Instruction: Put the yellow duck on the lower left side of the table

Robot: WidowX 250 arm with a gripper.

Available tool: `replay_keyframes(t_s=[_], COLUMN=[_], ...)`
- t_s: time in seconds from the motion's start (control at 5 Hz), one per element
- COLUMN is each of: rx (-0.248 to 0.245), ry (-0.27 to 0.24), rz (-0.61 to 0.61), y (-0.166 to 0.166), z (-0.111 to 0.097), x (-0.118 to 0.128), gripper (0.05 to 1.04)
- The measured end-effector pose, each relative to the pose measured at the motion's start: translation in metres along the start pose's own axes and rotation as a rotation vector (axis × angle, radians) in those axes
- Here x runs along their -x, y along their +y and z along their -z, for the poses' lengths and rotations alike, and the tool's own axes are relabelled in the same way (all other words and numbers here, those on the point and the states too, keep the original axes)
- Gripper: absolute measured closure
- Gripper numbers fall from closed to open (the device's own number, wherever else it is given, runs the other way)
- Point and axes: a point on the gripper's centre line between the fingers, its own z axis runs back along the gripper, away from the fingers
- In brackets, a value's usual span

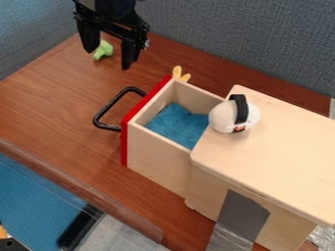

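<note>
Wooden drawer (pixel 157 159) holds 1 blue cloth (pixel 175 126); the gripper (pixel 110 57) hangs, 2 fingers spread.

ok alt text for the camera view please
A black robot hand hangs open above a brown table near a small green object. A partly hidden yellow item sits behind an open red-fronted drawer holding blue cloth; a white ball rests on its wooden cabinet.

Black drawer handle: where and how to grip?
Likely best at mid-span of the black handle, pincer coming down from above, one finger outside the bar, the other in the gap before the red drawer front. The long bar stands off that front, so there's probably room behind it.
</note>
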Motion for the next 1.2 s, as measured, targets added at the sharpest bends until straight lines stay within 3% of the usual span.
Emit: replay_keyframes(t_s=[0.2,0.4,0.8,1.2], rx=[0.004,0.005,0.019,0.053], ry=[0.027,0.029,-0.041,0.055], rz=[-0.002,0.004,-0.004,-0.013], y=[-0.002,-0.014,-0.029,-0.069], z=[0.008,0.016,0.037,0.09], x=[0.001,-0.023,-0.074,-0.086], gripper=[0.083,0.083,0.083,0.083])
